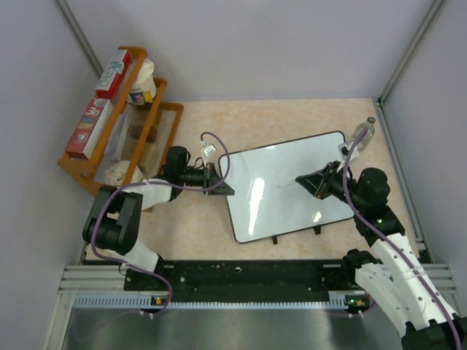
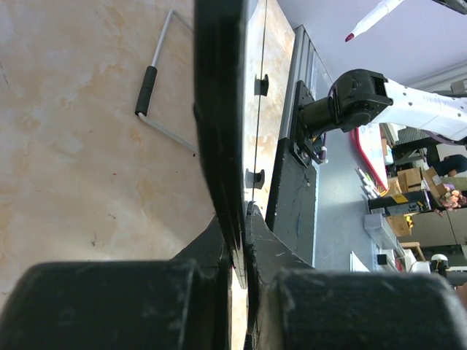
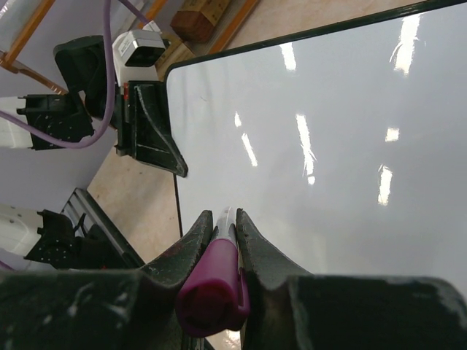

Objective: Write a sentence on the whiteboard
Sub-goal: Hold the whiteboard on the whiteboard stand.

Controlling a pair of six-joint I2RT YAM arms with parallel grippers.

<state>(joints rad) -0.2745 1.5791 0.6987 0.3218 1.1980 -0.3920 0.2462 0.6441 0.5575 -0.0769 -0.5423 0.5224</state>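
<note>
Closest to the right wrist lens, the right jaws are clenched on a marker (image 3: 213, 292). Its purple butt end faces the camera and its tip points out over the whiteboard (image 3: 328, 146). Seen from the left wrist, that tip hangs apart from the board's face, not touching it. The left jaws are clamped on the board's 9 o'clock edge, with the black frame pinched edge-on between them.

From above, the board lies askew near the middle of the bench (image 1: 197, 226), with its feet (image 1: 319, 232) on the 6 o'clock edge and the right jaws over its 3 o'clock part. Its glossy face carries bright glare streaks.

The bench is beige and mottled, with pale grey walls (image 1: 255, 44) around it. A wooden rack (image 1: 79, 171) holding boxes (image 1: 89, 127) stands at 10 o'clock and a bottle (image 1: 363, 136) at 2 o'clock. A wire loop (image 1: 213, 138) lies behind the board, hidden from above. The lettering on the boxes is too small to read.
</note>
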